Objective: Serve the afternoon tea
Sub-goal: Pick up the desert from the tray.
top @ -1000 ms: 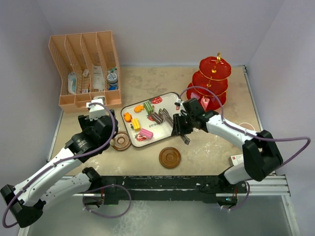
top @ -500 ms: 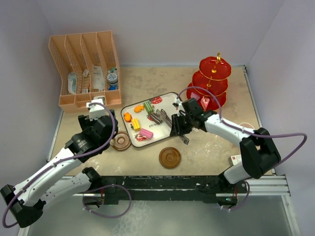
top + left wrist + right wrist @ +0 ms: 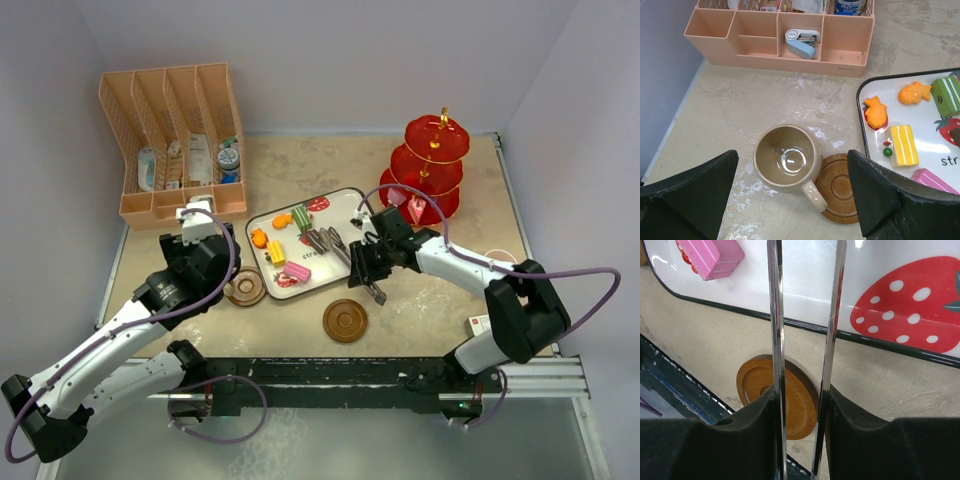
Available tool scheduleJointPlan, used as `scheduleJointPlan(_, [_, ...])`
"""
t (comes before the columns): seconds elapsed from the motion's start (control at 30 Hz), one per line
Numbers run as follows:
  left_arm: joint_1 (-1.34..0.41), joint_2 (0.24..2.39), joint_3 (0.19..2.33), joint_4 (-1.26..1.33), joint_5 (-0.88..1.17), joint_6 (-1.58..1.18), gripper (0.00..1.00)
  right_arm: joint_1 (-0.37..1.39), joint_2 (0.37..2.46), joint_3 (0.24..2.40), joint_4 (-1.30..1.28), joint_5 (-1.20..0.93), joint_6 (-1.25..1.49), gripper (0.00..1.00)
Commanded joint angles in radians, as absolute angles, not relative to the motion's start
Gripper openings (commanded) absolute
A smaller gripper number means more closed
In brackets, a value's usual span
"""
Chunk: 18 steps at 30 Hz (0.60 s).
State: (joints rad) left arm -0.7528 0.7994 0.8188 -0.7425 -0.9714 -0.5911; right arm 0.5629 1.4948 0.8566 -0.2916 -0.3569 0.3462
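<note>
The tan mug (image 3: 785,157) stands upright and empty on the table, its handle resting over a brown saucer (image 3: 840,187). My left gripper (image 3: 790,200) is open above the mug, one finger on each side, touching nothing. My right gripper (image 3: 802,405) is shut on the metal tongs (image 3: 776,315), whose arms reach over the white strawberry tray (image 3: 790,275) near a pink cake (image 3: 710,255). The second saucer (image 3: 775,400) lies below them. In the top view the tray (image 3: 345,198) holds several toy cakes, and the red stand (image 3: 435,165) is at the back right. I see no pink mug clearly.
The peach rack (image 3: 175,140) of toiletries stands at the back left, also in the left wrist view (image 3: 775,37). A small white box (image 3: 481,324) lies near the right arm's base. Walls close in on the left, back and right.
My right gripper has drawn slightly toward the near edge with the tongs, whose tips shifted on the tray. The left arm has not moved.
</note>
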Motion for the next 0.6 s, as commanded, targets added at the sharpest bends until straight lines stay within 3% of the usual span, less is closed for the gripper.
scheduleJointPlan(0.0, [-0.75,0.801,0.845,-0.731,-0.967,-0.6,0.87,0.569,1.464,0.855,-0.301,-0.363,0.311,0.38])
scheduleJointPlan(0.17, [-0.751,0.8,0.844,-0.733,-0.968,-0.601,0.87,0.568,1.393,0.853,-0.317,-0.319,0.354,0.39])
scheduleJointPlan(0.57, [-0.751,0.798,0.845,-0.733,-0.965,-0.601,0.87,0.568,1.462,0.822,-0.25,-0.356,0.399,0.42])
